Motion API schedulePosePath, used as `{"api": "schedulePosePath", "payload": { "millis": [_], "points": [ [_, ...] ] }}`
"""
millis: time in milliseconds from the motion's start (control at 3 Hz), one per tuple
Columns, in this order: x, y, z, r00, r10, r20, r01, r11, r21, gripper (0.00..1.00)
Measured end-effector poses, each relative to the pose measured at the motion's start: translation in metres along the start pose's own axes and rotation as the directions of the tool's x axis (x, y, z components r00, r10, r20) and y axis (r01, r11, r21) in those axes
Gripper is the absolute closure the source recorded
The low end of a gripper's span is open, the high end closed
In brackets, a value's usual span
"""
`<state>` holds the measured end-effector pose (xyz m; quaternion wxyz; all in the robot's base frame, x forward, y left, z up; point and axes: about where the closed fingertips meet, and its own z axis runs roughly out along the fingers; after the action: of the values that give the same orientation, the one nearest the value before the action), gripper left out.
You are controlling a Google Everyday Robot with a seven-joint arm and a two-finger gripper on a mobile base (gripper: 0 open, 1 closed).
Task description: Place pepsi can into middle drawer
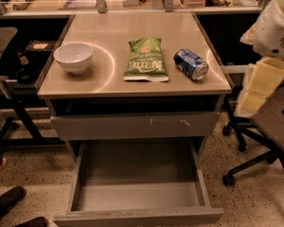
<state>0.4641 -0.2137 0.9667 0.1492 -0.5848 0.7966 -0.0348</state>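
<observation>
**A:** What colours sit on the smooth tan tabletop (132, 25)?

**B:** The small blue pepsi can (191, 64) has white lettering and silver ends. The crinkled green chip bag (146, 59) carries pale print, and the round white bowl (73, 56) is plain.

**A:** And below?

**B:** The wide grey middle drawer (137, 169) is unmarked. The grey drawer front (132, 125) above it shows white scratches, and the floor (255, 202) is speckled beige. The gripper (253, 93), at the right edge beside the table, is cream-yellow.
</observation>
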Motion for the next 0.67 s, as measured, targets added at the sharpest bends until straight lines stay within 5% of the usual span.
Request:
{"api": "schedulePosePath", "payload": {
  "millis": [667],
  "points": [
    [-0.016, -0.052, 0.046, 0.991, 0.086, -0.102, -0.087, 0.9962, -0.008, 0.0]
  ]
}}
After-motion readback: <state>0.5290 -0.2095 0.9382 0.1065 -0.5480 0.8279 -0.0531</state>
